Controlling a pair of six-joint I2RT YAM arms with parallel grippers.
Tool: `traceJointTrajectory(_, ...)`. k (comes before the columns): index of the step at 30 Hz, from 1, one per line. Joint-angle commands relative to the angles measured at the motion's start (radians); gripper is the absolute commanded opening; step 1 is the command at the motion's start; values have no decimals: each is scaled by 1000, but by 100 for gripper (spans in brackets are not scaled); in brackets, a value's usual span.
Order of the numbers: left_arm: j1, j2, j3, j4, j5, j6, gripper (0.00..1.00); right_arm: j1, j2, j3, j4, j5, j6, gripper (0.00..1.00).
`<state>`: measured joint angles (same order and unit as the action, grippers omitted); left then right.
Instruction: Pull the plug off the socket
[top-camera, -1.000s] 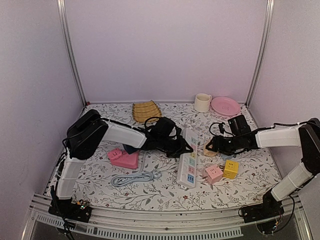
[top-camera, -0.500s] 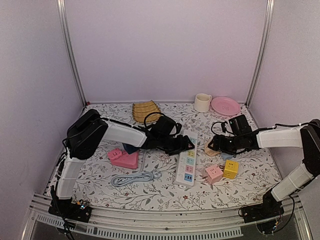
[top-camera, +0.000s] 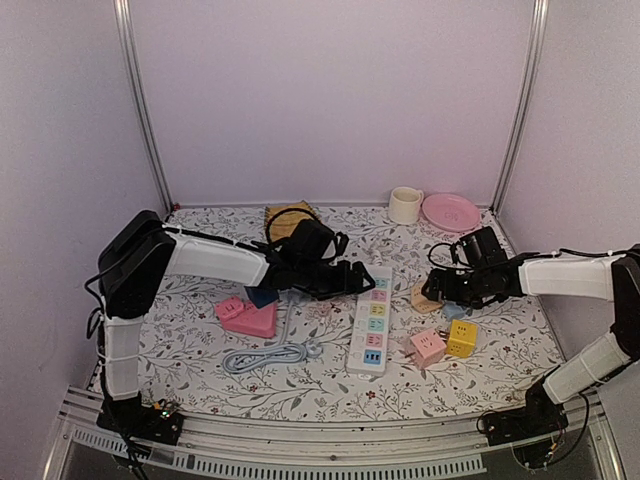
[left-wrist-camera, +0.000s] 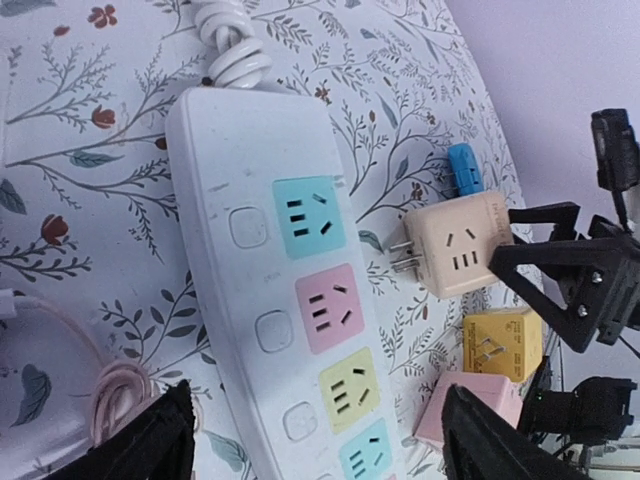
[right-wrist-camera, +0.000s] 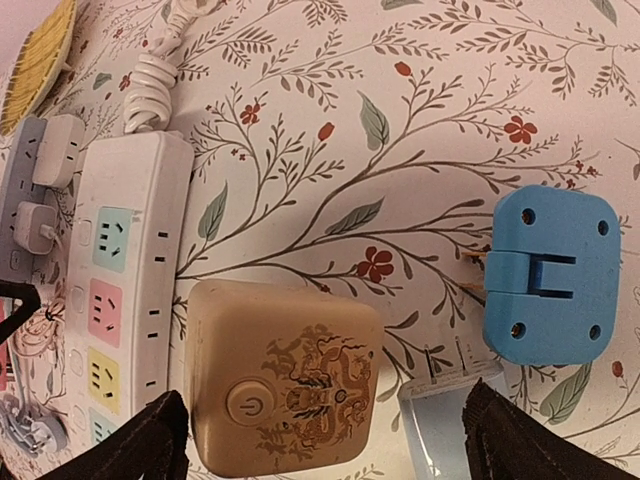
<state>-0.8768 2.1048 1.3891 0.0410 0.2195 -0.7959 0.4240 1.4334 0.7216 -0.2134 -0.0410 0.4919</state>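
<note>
The socket (top-camera: 371, 322) is a long white strip with pastel panels, lying lengthwise mid-table, its outlets (left-wrist-camera: 318, 305) bare. The plug (top-camera: 419, 300), a beige cube with a dragon print (right-wrist-camera: 285, 375), lies on the cloth just right of the strip. Its prongs (left-wrist-camera: 402, 257) point at the strip, out of it. My left gripper (top-camera: 354, 279) hovers open at the strip's far end, and its fingers (left-wrist-camera: 150, 450) straddle the strip without touching it. My right gripper (top-camera: 433, 290) is open above the plug, with one finger (right-wrist-camera: 130, 445) on each side of it.
A blue adapter (right-wrist-camera: 550, 275) and a clear plug (right-wrist-camera: 450, 425) lie right of the beige cube. Yellow (top-camera: 461, 338) and pink (top-camera: 427, 348) cubes sit nearer me. At left are a pink block (top-camera: 245, 317), a coiled cable (top-camera: 270, 354) and a grey-blue strip (right-wrist-camera: 25, 190). A cup (top-camera: 404, 205) and plate (top-camera: 450, 211) stand at the back.
Both grippers have opened. The left one let go of the strip and drew back toward its far end. The right one released the beige plug, which now rests on the cloth.
</note>
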Motion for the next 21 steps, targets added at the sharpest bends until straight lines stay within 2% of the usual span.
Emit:
traceJointTrajectory(1, 18, -82, -47, -5, -19, 34, 86, -3, -26, 31, -18, 7, -12, 98)
traceJointTrajectory(12, 75, -222, -128, -101, -167, 114, 81, 77, -33, 85, -53, 72, -9, 98)
traceJointTrajectory(16, 108, -220, -120, -149, -206, 158, 74, 100, -30, 105, -57, 75, -3, 97)
traceJointTrajectory(21, 145, -157, -31, -259, -281, 220, 62, 128, -39, 126, -60, 64, 8, 97)
